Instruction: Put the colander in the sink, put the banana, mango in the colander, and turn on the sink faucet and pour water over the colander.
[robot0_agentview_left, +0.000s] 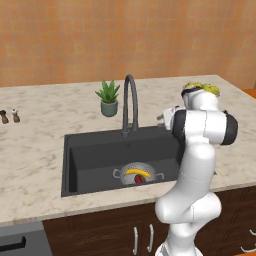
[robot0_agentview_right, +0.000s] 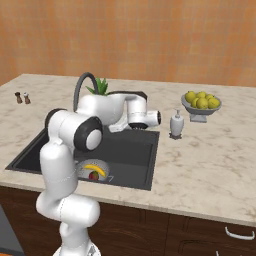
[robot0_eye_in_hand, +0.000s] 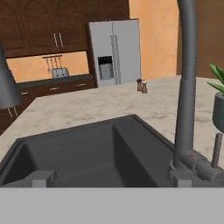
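Observation:
The colander (robot0_agentview_left: 126, 170) sits low in the dark sink (robot0_agentview_left: 90, 160), near its front wall. The yellow banana (robot0_agentview_left: 137, 172) and the red mango (robot0_agentview_left: 139, 179) lie inside it. From the right base view I see the colander (robot0_agentview_right: 102, 164), banana (robot0_agentview_right: 95, 169) and mango (robot0_agentview_right: 93, 175) partly behind my arm. The sink faucet (robot0_agentview_left: 130, 102) arches up at the sink's back rim. My gripper (robot0_agentview_right: 116, 127) is open and holds nothing, level over the sink's right end beside the faucet base. Along the hand, the faucet stem (robot0_eye_in_hand: 187, 87) rises just past my right fingertip (robot0_eye_in_hand: 179, 177).
A potted plant (robot0_agentview_left: 108, 99) stands behind the faucet. The footed bowl of yellow-green fruits (robot0_agentview_right: 201, 103) and a soap dispenser (robot0_agentview_right: 176, 124) are on the counter right of the sink. Two small shakers (robot0_agentview_left: 10, 116) stand far left. A fridge (robot0_eye_in_hand: 114, 52) is across the room.

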